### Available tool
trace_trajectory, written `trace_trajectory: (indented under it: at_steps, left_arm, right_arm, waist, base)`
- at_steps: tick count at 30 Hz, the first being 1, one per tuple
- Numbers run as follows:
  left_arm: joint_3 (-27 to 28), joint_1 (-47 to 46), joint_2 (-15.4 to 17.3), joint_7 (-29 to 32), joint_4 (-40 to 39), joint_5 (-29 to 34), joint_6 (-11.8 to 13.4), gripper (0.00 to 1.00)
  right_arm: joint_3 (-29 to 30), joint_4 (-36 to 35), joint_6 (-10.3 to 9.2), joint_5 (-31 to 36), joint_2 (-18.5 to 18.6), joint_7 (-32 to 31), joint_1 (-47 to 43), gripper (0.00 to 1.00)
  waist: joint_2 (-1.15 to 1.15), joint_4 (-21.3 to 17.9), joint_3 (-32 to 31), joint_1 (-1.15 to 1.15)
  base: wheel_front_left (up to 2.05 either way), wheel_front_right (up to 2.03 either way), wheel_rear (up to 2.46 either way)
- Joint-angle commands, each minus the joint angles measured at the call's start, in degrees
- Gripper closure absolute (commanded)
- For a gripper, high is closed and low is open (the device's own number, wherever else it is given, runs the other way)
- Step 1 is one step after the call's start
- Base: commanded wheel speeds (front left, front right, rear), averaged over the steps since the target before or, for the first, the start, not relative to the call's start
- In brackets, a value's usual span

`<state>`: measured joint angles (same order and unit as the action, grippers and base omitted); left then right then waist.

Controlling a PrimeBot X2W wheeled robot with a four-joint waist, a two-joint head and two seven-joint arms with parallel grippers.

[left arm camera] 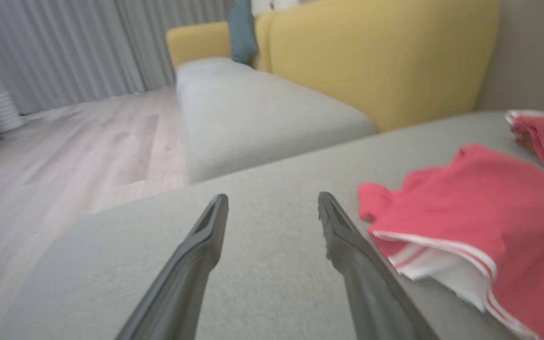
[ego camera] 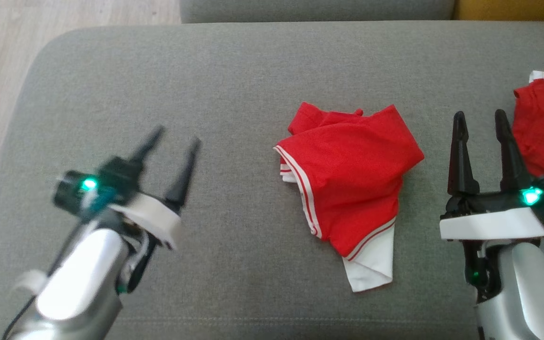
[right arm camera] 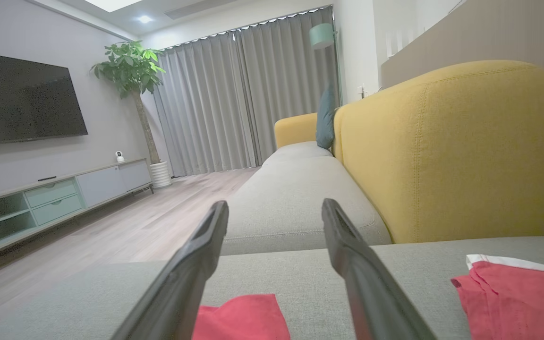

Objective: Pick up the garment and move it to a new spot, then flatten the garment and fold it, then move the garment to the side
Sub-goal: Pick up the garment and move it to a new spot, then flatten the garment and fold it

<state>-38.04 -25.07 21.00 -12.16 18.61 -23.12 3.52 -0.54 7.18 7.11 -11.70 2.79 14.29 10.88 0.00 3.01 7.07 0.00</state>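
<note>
Two red garments are seen in the head view on a broad grey seat [ego camera: 158, 71]: a crumpled garment [ego camera: 347, 189] with white trim lies near the middle, bunched and partly folded over itself with a white corner sticking out toward the robot, and a second garment [ego camera: 543, 127] lies at the right edge, cut off by the frame. The left gripper [ego camera: 177, 134] is held over bare fabric well to the left of the crumpled garment, and the right gripper [ego camera: 480, 114] is held between the two garments, its fingers spread and nothing touched or held. The crumpled garment is thus flanked on both sides, probably so that it can be reached from either edge. In the left wrist view the left fingers are seen parted over the grey seat, with the crumpled garment just to their right and its striped hem nearest; the picture is blurred. In the right wrist view the right fingers are likewise seen apart and empty, a red corner showing low between them and the second garment at the lower right, below a yellow backrest [right arm camera: 451, 151]. The pick-up is judged not yet begun.
</note>
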Motion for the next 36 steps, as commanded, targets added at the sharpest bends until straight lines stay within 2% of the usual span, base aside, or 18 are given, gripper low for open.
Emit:
trace_trajectory:
  at_steps: [1, 2, 5, 7, 10, 17, 23, 26, 30, 36]
  left_arm:
    - [5.33, -0.67, 1.19, -1.66, -3.32, -1.37, 2.53, 0.0]
    - [5.33, -0.67, 1.19, -1.66, -3.32, -1.37, 2.53, 0.0]
    - [11.18, 2.34, -0.33, -2.69, -7.38, -3.37, 6.4, 0.0]
    - [15.51, 4.55, -1.99, -2.79, -11.63, -3.35, 8.12, 0.0]
    - [20.18, 8.55, -4.57, -2.81, -16.22, -1.76, 8.39, 0.0]
    - [24.29, 12.83, -9.12, -2.83, -17.77, 2.68, 4.68, 0.0]
    - [25.99, 13.14, -12.5, -2.83, -16.48, 5.01, 1.42, 0.0]
    - [26.71, 12.72, -14.43, -2.84, -15.11, 6.06, -0.65, 0.0]
    - [27.44, 12.32, -15.82, -2.84, -13.89, 6.79, -2.29, 0.0]
    - [28.58, 11.9, -17.16, -2.84, -12.91, 7.7, -3.89, 0.0]
  right_arm:
    - [-1.55, -1.79, 0.37, -0.23, 0.09, 0.26, 0.09, 0.0]
    - [-1.55, -1.79, 0.37, -0.23, 0.09, 0.26, 0.09, 0.0]
    - [-1.91, -1.85, 0.37, -0.03, 0.09, 0.13, -0.56, 0.0]
    - [-1.88, -2.01, 0.37, 0.15, 0.09, -0.06, -1.01, 0.0]
    - [-1.87, -2.23, 0.37, 0.51, 0.09, -0.51, -1.5, 0.0]
    - [-3.77, -3.1, 0.37, 1.51, 0.09, -2.18, -1.53, 0.0]
    - [-13.68, -1.81, 0.37, 2.16, 0.09, -7.81, -0.97, 0.0]
    - [-18.43, 2.41, 0.37, 4.11, 0.09, -11.79, 1.21, 0.0]
    - [-21.77, 7.83, 0.37, 7.27, 0.09, -14.26, 4.66, 0.0]
    - [-21.21, 15.62, 0.37, 13.35, 0.09, -15.41, 9.21, 0.0]
  waist:
    - [0.0, 0.29, -0.21, 0.0]
    - [0.0, 0.29, -0.21, 0.0]
    - [0.0, 0.73, -0.54, 0.0]
    - [0.0, 1.11, -0.6, 0.0]
    - [0.0, 1.63, -0.64, 0.0]
    - [0.0, 2.51, -0.23, 0.0]
    - [0.0, 3.71, 1.11, 0.0]
    - [0.0, 5.13, 2.38, 0.0]
    - [0.0, 6.73, 3.51, 0.0]
    - [0.0, 9.02, 4.79, 0.0]
  base:
    - [0.0, 0.0, 0.0]
    - [0.0, 0.0, 0.0]
    - [0.0, 0.0, 0.0]
    - [0.0, 0.0, 0.0]
    - [0.0, 0.0, 0.0]
    - [0.0, 0.0, 0.0]
    - [0.0, 0.0, 0.0]
    - [0.0, 0.0, 0.0]
    - [0.0, 0.0, 0.0]
    - [0.0, 0.0, 0.0]
